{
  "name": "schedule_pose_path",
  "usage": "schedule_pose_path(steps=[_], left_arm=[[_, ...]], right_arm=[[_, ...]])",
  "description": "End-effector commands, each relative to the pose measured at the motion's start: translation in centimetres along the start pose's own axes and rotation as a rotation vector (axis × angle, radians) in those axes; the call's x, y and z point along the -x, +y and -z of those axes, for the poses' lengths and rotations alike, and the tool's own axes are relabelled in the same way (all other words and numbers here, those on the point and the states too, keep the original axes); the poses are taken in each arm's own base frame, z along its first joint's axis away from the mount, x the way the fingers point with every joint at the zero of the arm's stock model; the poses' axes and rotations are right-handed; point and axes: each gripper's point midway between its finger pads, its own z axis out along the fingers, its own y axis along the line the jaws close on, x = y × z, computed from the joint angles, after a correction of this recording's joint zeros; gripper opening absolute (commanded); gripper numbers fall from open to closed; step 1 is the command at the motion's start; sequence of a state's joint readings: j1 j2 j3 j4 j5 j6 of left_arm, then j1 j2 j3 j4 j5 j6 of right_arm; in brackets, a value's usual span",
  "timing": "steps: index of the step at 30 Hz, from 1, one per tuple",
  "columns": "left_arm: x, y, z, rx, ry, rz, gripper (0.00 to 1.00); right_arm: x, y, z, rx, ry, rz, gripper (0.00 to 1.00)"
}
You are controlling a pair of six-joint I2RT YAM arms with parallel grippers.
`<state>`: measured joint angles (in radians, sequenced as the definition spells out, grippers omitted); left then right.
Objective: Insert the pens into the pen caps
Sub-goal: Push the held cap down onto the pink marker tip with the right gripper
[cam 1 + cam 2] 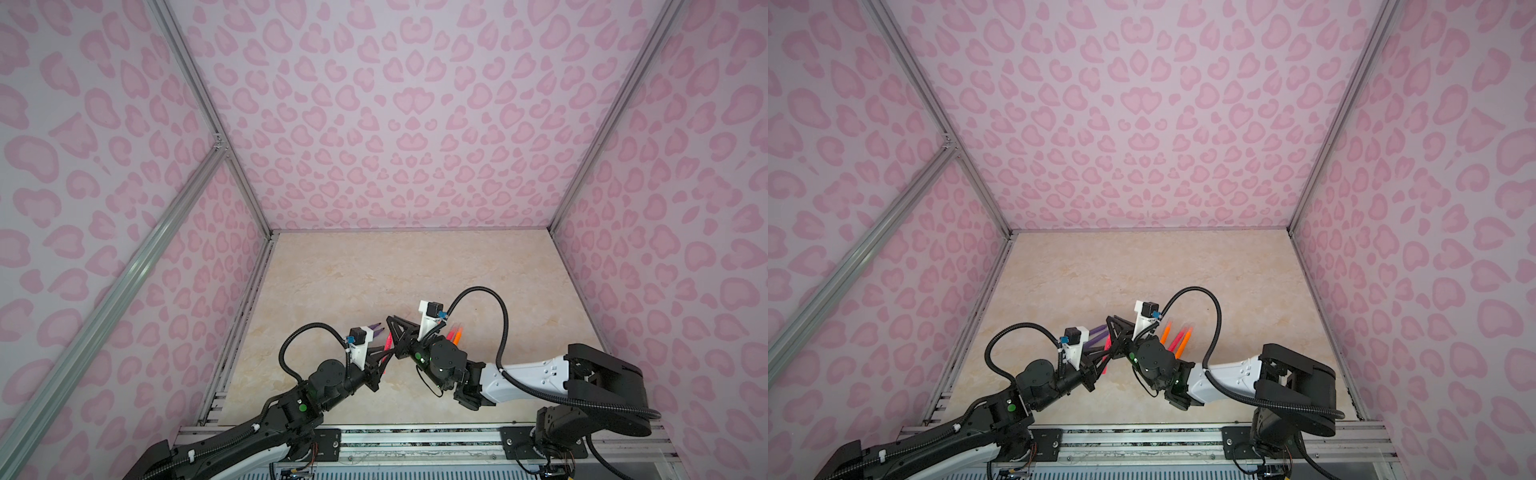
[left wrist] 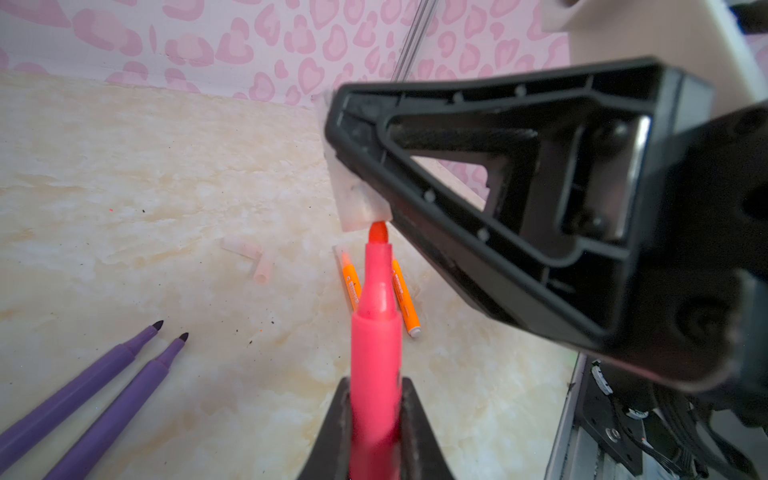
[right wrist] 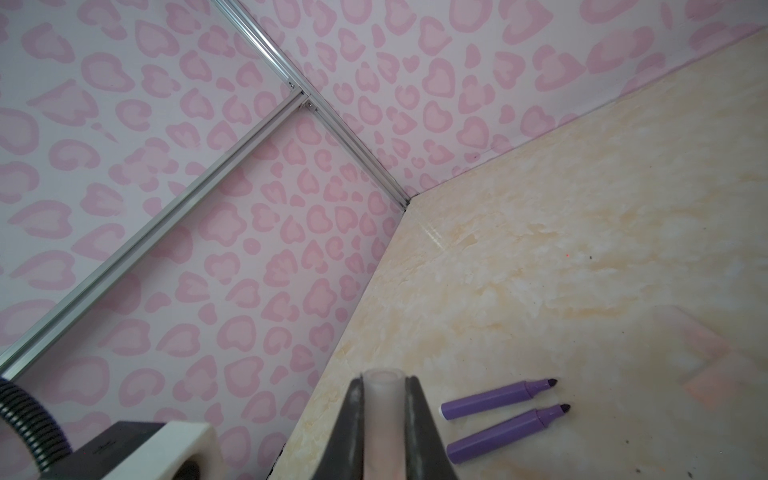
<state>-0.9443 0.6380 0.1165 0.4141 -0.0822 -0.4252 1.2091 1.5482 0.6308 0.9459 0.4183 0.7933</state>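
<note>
Revealing loose caps (image 2: pixel 241 248), left and right wrist

I work inside a robot test booth, a lab rig. Pink-spotted panels (image 1: pixel 411 124) held in bare aluminium bars (image 1: pixel 203 104) box in a beige marble-look counter (image 1: pixel 374 266), and a slotted metal rail (image 1: pixel 415 434) along its front edge carries the black plates (image 1: pixel 328 442) my arms (image 1: pixel 528 374) are bolted to.
</note>
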Motion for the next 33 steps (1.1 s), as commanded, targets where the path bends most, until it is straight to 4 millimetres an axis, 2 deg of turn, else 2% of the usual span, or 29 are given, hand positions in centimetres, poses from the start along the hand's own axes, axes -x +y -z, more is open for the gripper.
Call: schedule_pose_path(steps=[1, 6, 18, 27, 33], left_arm=[[0.6, 0.0, 0.1, 0.004, -0.027, 0.005, 0.03], [0.6, 0.1, 0.0, 0.008, -0.025, 0.005, 0.03], [0.7, 0.3, 0.2, 0.017, -0.036, 0.016, 0.03], [0.8, 0.1, 0.6, 0.002, -0.055, 0.021, 0.03], [1.0, -0.1, 1.1, -0.019, -0.074, 0.028, 0.03]], right_arm=[[0.4, 0.0, 0.2, 0.007, -0.026, -0.010, 0.00], [0.3, -0.1, 0.4, 0.006, -0.023, -0.012, 0.00], [-1.9, 0.7, 1.0, 0.057, 0.006, -0.016, 0.00], [-2.2, 0.0, 2.2, 0.108, -0.021, -0.009, 0.00], [-2.5, 0.7, 2.8, 0.199, -0.038, -0.009, 0.07]])
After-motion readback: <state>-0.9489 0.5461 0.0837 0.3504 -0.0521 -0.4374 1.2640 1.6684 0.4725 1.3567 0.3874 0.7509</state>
